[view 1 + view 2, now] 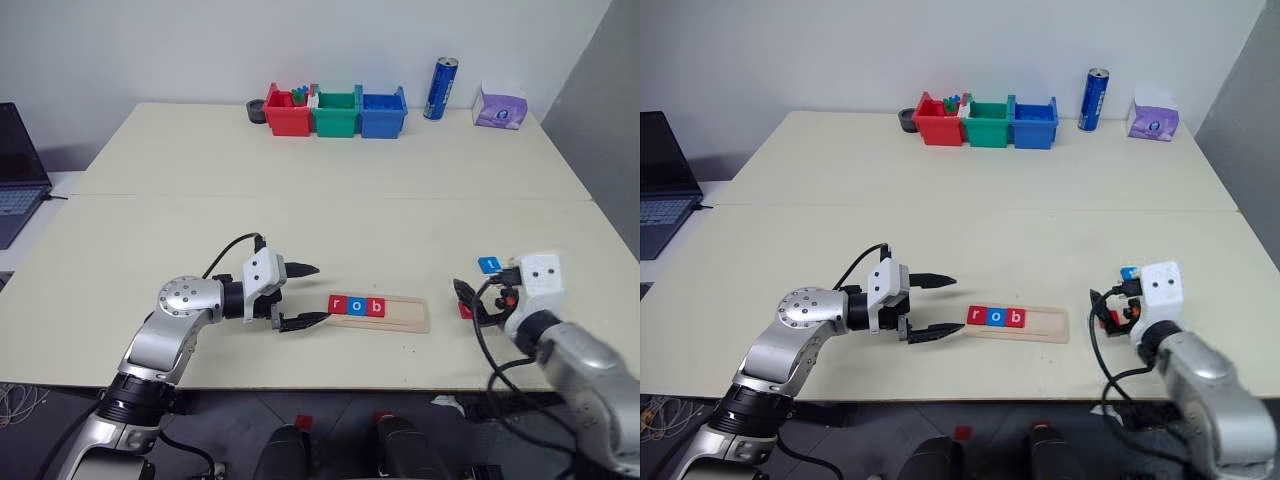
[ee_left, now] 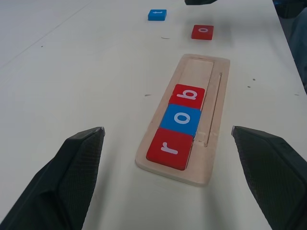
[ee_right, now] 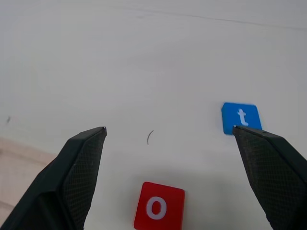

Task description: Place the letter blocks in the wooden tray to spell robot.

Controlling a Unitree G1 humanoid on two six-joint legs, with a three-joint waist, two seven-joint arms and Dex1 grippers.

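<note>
Tray (image 2: 211,115): long, narrow pale-wood strip with rounded corners and a shallow groove; lies flat on the cream table (image 1: 330,215), near its front edge, between the two arms. Far half of the groove bare.

Tiles in tray, side by side and touching, at the end nearest the left gripper: red r (image 2: 170,149), blue o (image 2: 181,120), red b (image 2: 187,96). Flat squares, white lowercase letters.

Loose tiles, flat on the table beyond the tray's bare end, near the right gripper: red o (image 3: 159,207), blue t (image 3: 241,117); apart from each other.

Left gripper (image 1: 307,295): black fingers spread wide, nothing between them, pointing at the r end of the tray, just short of it.

Right gripper (image 3: 169,132): fingers wide apart, empty, above the red o; blue t just beside one fingertip.

Back of table: red (image 1: 286,115), green (image 1: 335,113) and blue bins (image 1: 383,113) in a row, blue can (image 1: 440,88), tissue pack (image 1: 500,106). Laptop (image 1: 18,170) at far left
</note>
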